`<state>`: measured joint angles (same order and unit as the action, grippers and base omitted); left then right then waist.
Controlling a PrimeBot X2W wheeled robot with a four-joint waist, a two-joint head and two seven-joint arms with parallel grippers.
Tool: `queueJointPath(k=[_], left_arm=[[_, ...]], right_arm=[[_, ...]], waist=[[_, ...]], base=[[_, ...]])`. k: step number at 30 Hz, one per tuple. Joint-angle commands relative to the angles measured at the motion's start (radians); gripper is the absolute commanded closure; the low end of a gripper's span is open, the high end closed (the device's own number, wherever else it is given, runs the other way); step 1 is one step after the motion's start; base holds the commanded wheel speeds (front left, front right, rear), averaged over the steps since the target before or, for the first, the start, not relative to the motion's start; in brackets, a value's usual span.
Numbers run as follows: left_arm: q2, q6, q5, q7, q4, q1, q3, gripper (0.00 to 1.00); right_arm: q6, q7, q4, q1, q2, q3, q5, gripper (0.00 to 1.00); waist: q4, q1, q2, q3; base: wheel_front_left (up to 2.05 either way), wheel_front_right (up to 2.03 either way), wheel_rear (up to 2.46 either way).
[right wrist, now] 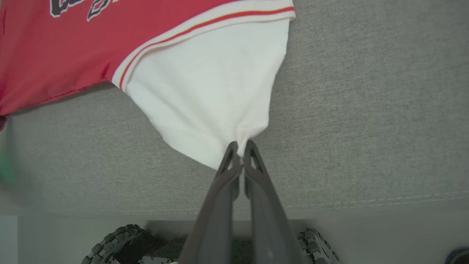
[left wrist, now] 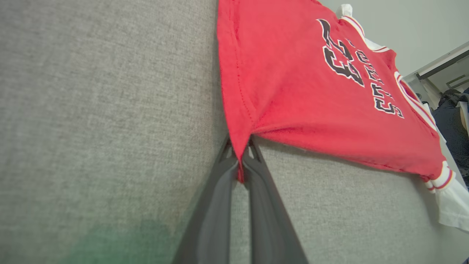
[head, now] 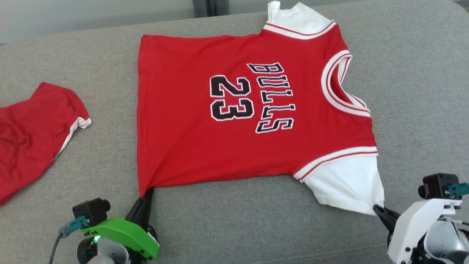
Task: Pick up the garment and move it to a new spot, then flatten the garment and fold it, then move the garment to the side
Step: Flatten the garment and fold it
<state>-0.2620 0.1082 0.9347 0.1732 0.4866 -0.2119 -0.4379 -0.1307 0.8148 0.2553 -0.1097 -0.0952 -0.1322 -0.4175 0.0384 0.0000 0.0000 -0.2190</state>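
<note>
A: Stage of the job?

B: Flattening, by the look of it. Red shirt (head: 234, 110) spread face up on the grey couch cushion (head: 238, 227), collar to the right, hem to the left. Printed number and team name on top, hardly a wrinkle anywhere. Stretched taut along the near edge between two pinch points.

A: And the grippers?

B: Left gripper (head: 147, 192) clamped tight on the near left hem corner (left wrist: 240, 161), with red cloth squeezed between both dark fingers. Right gripper (head: 376, 209) closed just as firmly on the tip of the near white sleeve (head: 344, 183), drawn out to a point. Both low at the near edge of the cushion.

A: Done so far, then?

B: Probably lifted and set on its new spot, though hard to confirm from one moment alone. Spreading nearly complete. Not folded yet: no crease, no layer turned over, far sleeve (head: 293, 16) lying open at the far right. Left to do: the fold, then the move to the side.

A: Any containers?

B: None to describe. Shirt straight on the cushion, no container around it. Second red garment (head: 33, 135) bunched at the left edge, well apart from the shirt, touched by neither gripper.
</note>
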Motion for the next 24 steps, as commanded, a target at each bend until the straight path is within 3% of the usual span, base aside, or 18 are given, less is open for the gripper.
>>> queueJointPath(k=[1,9,18,24], left_arm=[[-0.017,-0.011,-0.002,-0.025,-0.012,0.036,-0.010,1.00],[-0.065,-0.069,0.014,-0.147,-0.133,0.116,-0.044,1.00],[-0.059,-0.065,0.115,-0.218,-0.304,0.119,-0.004,1.00],[-0.052,-0.092,0.191,-0.329,-0.404,0.038,0.006,1.00]], right_arm=[[0.000,0.028,0.018,-0.026,0.006,-0.008,0.008,1.00],[0.000,0.094,0.071,-0.047,0.022,-0.050,0.047,1.00],[0.000,0.070,0.103,0.106,0.012,-0.037,-0.008,1.00],[0.000,0.065,0.039,0.266,-0.045,-0.004,-0.037,1.00]], waist=[[-0.005,0.0000,0.0000,0.008],[-0.021,0.0000,0.0000,0.010],[-0.027,0.0000,0.0000,0.004],[-0.031,0.0000,0.0000,-0.010]], base=[[0.00,0.00,0.00],[0.00,0.00,0.00],[0.00,0.00,0.00],[0.00,0.00,0.00]])
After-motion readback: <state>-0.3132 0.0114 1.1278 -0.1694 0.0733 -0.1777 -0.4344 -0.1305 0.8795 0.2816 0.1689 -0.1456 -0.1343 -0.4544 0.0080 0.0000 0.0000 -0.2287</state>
